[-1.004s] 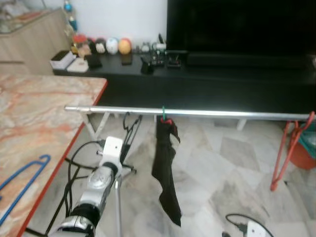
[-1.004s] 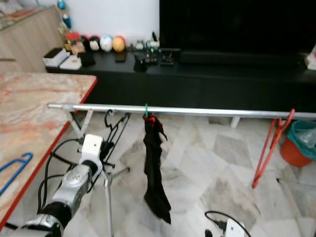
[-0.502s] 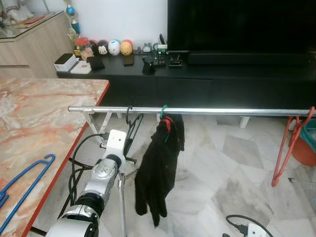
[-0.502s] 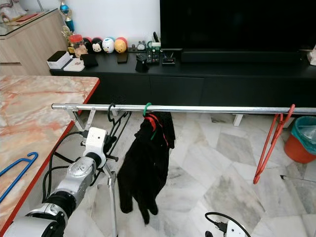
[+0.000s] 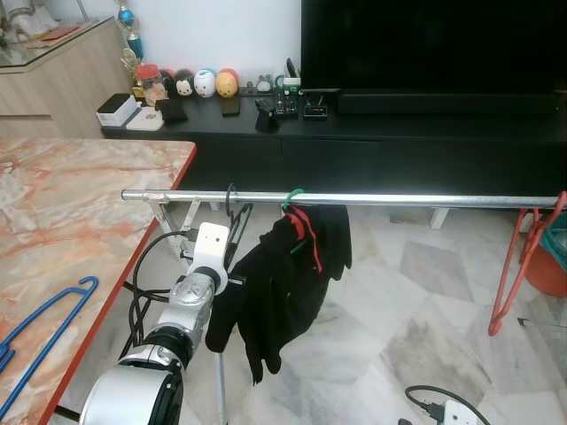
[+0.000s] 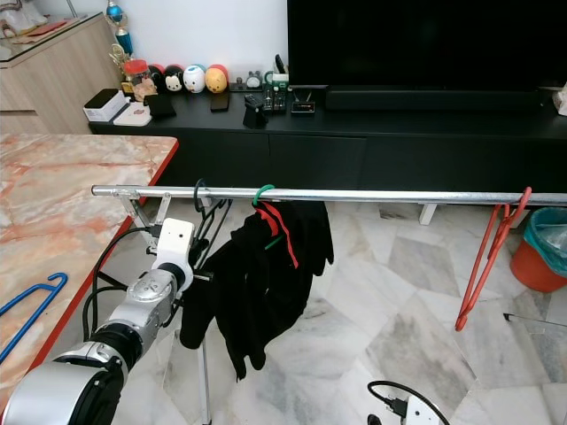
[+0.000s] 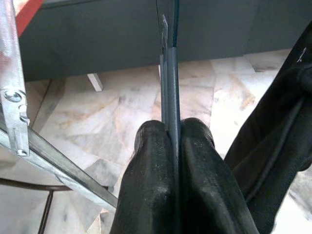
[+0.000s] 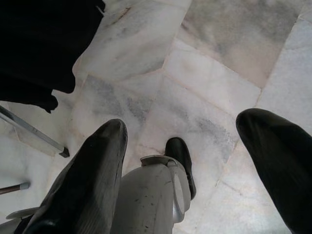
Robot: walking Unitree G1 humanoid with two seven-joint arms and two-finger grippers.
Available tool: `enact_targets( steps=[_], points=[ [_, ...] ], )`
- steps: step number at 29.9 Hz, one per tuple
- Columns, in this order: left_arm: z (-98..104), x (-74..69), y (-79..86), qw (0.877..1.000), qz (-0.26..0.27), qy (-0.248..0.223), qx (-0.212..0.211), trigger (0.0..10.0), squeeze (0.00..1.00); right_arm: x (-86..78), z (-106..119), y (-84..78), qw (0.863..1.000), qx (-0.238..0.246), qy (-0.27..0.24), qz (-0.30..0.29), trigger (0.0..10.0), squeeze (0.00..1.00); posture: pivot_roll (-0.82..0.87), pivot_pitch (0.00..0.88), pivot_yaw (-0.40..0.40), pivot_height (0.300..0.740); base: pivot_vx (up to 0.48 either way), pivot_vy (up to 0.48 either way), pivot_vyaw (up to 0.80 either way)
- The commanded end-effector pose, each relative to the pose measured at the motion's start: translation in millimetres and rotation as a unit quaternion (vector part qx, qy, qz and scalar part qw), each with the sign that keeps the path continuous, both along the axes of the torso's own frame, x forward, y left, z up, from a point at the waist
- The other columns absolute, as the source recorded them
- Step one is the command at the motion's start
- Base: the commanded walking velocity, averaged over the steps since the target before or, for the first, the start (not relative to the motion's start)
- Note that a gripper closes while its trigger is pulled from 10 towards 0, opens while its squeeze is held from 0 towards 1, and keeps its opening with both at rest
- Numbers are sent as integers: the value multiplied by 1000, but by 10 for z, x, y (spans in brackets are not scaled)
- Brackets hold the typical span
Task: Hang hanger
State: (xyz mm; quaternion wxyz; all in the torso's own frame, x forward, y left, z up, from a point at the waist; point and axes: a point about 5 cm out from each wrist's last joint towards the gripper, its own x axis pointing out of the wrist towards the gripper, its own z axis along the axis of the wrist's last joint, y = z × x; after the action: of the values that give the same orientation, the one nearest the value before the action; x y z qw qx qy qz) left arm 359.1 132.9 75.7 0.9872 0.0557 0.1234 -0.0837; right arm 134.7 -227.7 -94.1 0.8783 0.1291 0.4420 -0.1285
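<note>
A silver rail (image 5: 399, 200) runs across in front of me. A thin dark hanger (image 5: 232, 205) has its hook over the rail near the left end, and its bar (image 7: 168, 87) shows in the left wrist view. My left gripper (image 7: 171, 134) is shut on that bar just below the rail. Right beside it a black garment (image 5: 283, 292) hangs on a green hanger (image 5: 303, 228). My right gripper (image 8: 183, 124) hangs open over the marble floor, holding nothing.
A marble table with a red edge (image 5: 151, 235) stands at the left, with a blue hanger (image 5: 44, 319) lying on it. A red hanger (image 5: 523, 257) hangs at the rail's right end near an orange bin (image 5: 554, 270). A black TV console (image 5: 399, 133) stands behind, and cables (image 5: 438, 407) lie on the floor.
The black garment has turned from edge-on to broadside and swung toward my left arm. My left gripper has risen closer to the rail with the dark hanger. The camera has shifted slightly.
</note>
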Motion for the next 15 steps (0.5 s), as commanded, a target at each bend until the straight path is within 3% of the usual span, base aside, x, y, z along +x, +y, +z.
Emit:
enact_targets(
  steps=[1,9,15],
  points=[
    [43,43,-18,1000,4,7,1,10000,0,-25,-13,9,1000,5,5,-6,10000,0,-17,14,63,740,0,0,0],
    [-28,20,-121,999,-14,39,24,10000,0,-26,-13,8,1000,6,6,-6,10000,0,-19,24,64,740,0,0,0],
    [-107,-17,-101,997,-10,66,35,10000,0,-22,-12,9,1000,7,6,-3,10000,0,-18,28,63,740,0,0,0]
  ],
)
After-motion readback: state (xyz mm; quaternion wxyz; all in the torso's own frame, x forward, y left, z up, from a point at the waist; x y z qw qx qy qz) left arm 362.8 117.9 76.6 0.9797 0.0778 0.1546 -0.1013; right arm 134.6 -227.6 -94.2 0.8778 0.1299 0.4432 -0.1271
